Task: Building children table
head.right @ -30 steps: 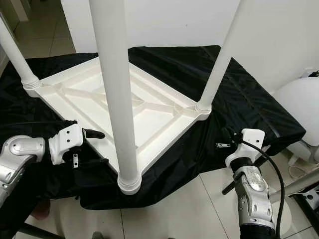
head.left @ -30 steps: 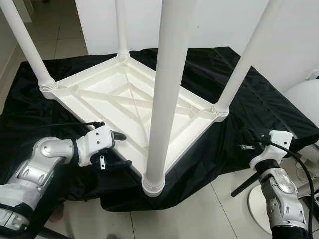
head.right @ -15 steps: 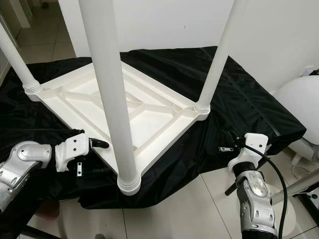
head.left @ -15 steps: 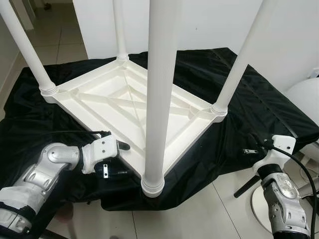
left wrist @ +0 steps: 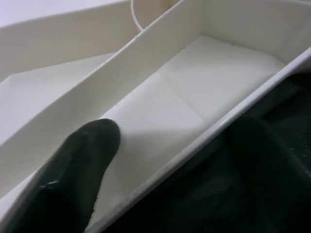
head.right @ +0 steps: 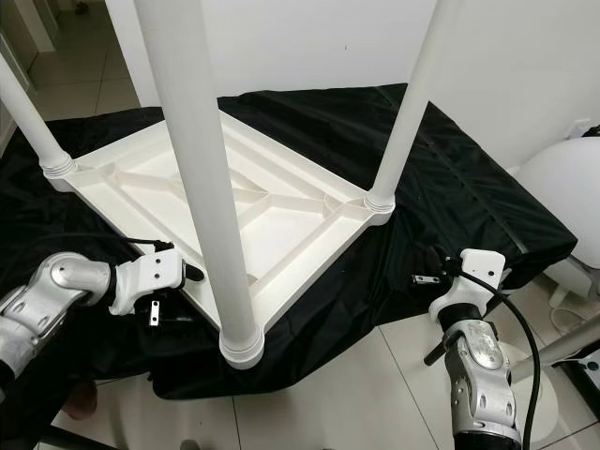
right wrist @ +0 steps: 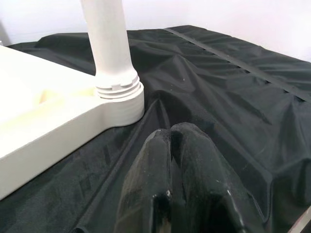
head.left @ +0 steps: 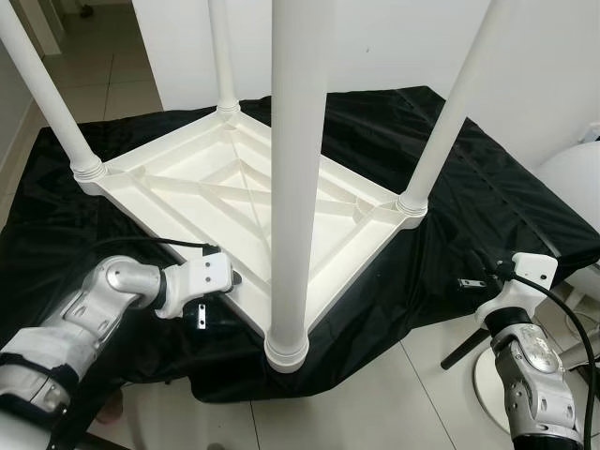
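A black cloth [head.left: 487, 187] lies spread over the middle of the frame, creased, with a stitched band running from upper middle toward the right edge; its near edge hangs in folds at lower middle. Under it, pale floor tiles [head.left: 375, 403] with dark grout lines show along the bottom and at upper left. A white wall [head.left: 394, 47] fills the top and upper right. A round white object [head.left: 572, 178] sits at the right edge, touching the cloth's corner; what it is cannot be told. A dark rod [head.left: 459, 349] slants across the tiles at lower right
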You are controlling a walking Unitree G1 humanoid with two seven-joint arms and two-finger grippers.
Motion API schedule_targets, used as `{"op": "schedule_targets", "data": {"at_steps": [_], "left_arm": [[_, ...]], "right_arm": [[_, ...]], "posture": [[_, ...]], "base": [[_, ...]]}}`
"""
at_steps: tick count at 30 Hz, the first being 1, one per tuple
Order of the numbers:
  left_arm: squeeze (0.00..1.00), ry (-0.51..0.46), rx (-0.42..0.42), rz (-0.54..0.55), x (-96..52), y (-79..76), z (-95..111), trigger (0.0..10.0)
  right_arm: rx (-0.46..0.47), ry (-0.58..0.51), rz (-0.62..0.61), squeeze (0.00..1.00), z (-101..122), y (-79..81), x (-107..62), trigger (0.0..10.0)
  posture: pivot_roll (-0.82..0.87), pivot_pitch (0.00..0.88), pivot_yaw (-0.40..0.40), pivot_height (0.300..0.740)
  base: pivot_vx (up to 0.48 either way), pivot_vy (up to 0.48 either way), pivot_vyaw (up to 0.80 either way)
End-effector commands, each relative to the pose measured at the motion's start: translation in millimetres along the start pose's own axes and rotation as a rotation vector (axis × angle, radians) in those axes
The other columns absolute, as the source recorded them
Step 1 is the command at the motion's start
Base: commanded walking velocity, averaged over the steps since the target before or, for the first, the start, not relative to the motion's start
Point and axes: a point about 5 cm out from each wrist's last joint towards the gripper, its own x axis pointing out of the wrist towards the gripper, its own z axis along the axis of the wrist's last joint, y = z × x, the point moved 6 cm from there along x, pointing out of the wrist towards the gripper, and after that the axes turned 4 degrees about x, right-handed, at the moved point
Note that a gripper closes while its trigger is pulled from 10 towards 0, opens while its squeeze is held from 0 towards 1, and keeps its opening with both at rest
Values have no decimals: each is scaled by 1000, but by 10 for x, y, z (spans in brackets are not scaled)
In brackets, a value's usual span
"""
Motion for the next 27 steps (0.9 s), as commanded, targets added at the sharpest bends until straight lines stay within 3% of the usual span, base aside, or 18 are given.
{"op": "schedule_targets", "data": {"at_steps": [1, 2, 4, 5, 18, 27], "left_arm": [[0, 2, -26, -270, -28, -295, -20, 3490], [0, 2, -34, -274, -29, -288, -17, 2706], [0, -2, -34, -272, -29, -277, -8, 2314], [0, -3, -39, -272, -33, -265, -3, 0], [0, -7, -58, -244, -17, -215, 10, 0], [0, -59, -81, -67, 107, 12, 84, 0]], "right_arm": [[2, 4, -5, 0, 0, 5, -6, 10000], [1, 4, -7, 0, -1, 3, -8, 10000], [1, 4, -9, 0, -1, -1, -11, 10000], [1, 4, -11, 0, 0, -2, -12, 10000], [-2, 3, -15, 0, 10, -7, 0, 10000], [6, -2, -20, 0, 11, 14, 8, 10000]], "posture": [[-49, 80, 40, 740], [-49, 80, 40, 740], [-49, 80, 40, 740], [-51, 82, 40, 740], [-50, 84, 36, 740], [-50, 87, 35, 740]], "base": [[0, 0, 0], [0, 0, 0], [0, 0, 0], [0, 0, 0], [0, 0, 0], [0, 0, 0]]}}
